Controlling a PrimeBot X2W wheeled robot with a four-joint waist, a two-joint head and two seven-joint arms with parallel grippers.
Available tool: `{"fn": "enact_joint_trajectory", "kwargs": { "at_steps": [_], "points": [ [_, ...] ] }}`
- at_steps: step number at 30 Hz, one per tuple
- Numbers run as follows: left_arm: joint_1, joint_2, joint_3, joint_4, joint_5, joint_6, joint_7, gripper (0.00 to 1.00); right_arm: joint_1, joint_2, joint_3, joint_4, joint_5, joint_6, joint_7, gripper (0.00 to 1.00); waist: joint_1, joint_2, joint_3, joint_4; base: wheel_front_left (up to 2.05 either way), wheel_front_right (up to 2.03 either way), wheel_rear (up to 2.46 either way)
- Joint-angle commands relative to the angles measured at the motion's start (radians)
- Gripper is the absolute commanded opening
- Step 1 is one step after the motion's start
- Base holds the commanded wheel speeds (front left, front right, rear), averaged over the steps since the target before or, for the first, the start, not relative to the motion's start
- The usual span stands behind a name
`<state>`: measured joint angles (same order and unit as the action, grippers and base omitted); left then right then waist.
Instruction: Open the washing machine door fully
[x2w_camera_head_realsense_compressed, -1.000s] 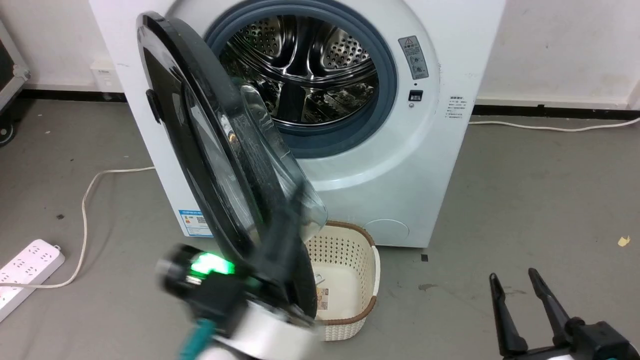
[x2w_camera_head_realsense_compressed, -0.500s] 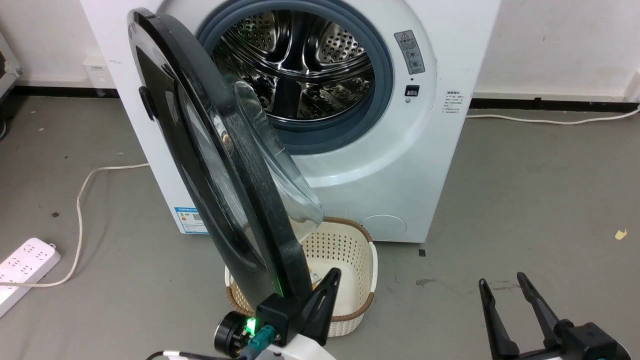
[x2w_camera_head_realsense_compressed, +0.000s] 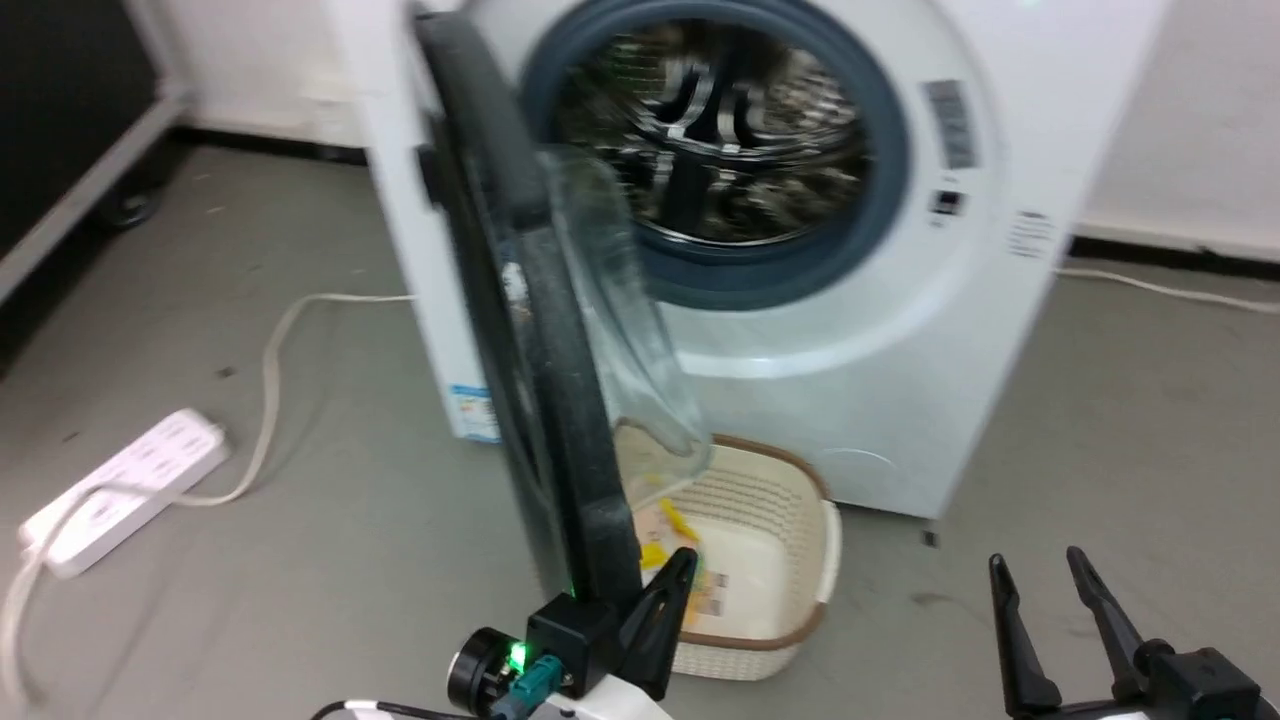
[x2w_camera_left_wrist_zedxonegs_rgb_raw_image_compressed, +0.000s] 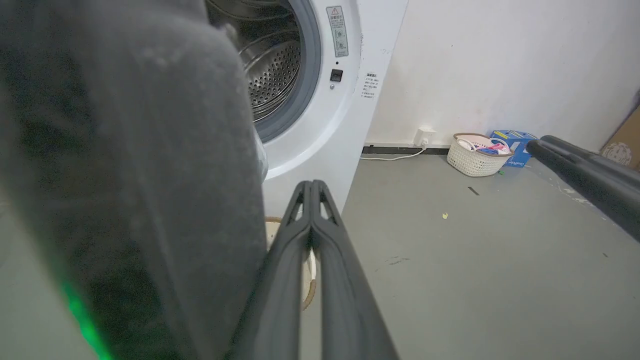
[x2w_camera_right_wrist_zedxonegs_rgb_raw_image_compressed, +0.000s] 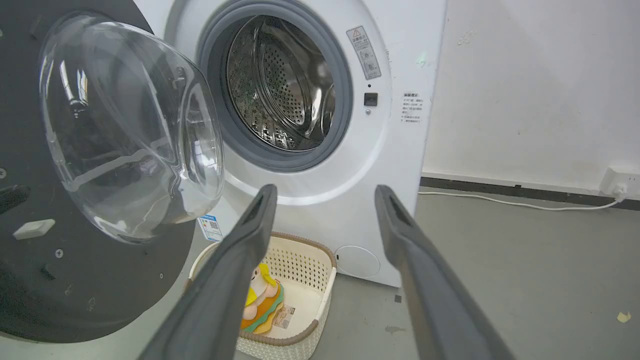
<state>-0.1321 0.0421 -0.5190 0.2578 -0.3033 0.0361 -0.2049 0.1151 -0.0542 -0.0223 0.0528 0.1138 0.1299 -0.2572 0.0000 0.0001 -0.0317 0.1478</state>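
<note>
Left gripper (x2w_camera_left_wrist_zedxonegs_rgb_raw_image_compressed: 311, 187), jaws pressed together and empty, sat beside the washing machine door (x2w_camera_head_realsense_compressed: 560, 400); pushing, it could slide off the glossy rim. Right gripper (x2w_camera_head_realsense_compressed: 1036, 558) jaws gaped, empty.

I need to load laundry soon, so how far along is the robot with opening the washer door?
Done: the door is unlatched and stands roughly square to the washing machine, drum exposed. In hand: the shut left gripper sits by the inner side of the door's lower rim, placed to push. Left: swinging it wider, likely. The right gripper is open, holding nothing.
</note>
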Motion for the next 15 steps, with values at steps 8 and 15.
{"fn": "enact_joint_trajectory", "kwargs": {
  "at_steps": [8,15],
  "points": [
    [-0.002,0.022,-0.004,-0.011,-0.008,0.018,-0.003,0.00,0.001,0.004,0.009,0.014,0.009,0.001,-0.005,1.00,0.0000,-0.0001,-0.017,0.221,0.00,0.00,0.00],
    [0.007,0.055,0.029,-0.045,-0.015,0.046,0.000,0.00,-0.002,0.004,0.020,0.026,0.017,0.001,-0.005,1.00,0.0000,-0.0001,-0.014,0.316,0.00,0.00,0.00]
  ]
}}
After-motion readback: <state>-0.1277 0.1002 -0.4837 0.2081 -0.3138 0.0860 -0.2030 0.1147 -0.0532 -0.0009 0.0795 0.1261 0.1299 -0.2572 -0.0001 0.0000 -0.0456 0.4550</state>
